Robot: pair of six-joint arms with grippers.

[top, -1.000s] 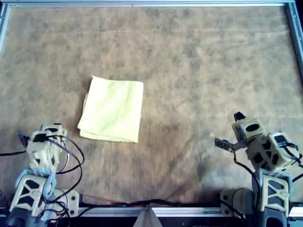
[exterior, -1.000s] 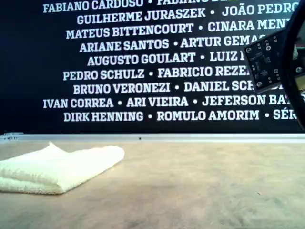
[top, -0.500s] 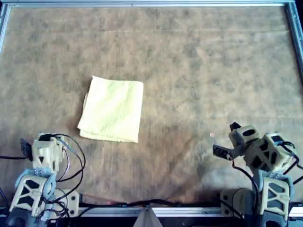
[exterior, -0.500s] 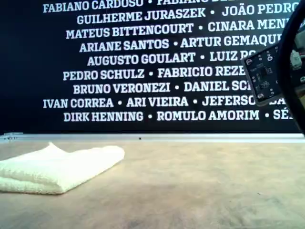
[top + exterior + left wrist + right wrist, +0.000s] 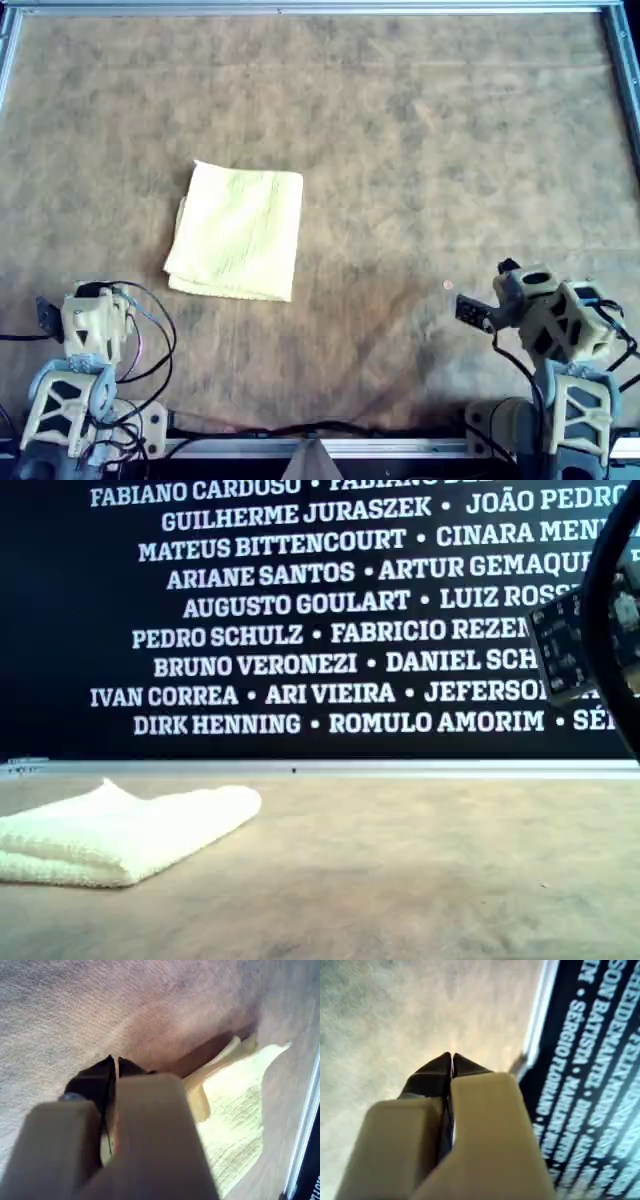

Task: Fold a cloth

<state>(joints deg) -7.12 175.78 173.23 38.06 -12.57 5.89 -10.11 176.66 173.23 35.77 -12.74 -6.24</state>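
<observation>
While folded, cloth (image 5: 238, 232) lies apart | left claw (image 5: 116, 1062) closed

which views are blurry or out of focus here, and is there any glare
Left wrist view: pincer close and soft, cloth sharper. Right wrist view: pincer blurred, bright glare on the mat. Overhead view: evenly lit, slightly soft. Exterior view: wall lettering crisp.

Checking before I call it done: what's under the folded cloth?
The cloth lies folded in layers directly on the brown mat, with neither gripper touching it. Its edges show stacked folds; whatever sits between the layers or beneath the middle is covered.
</observation>
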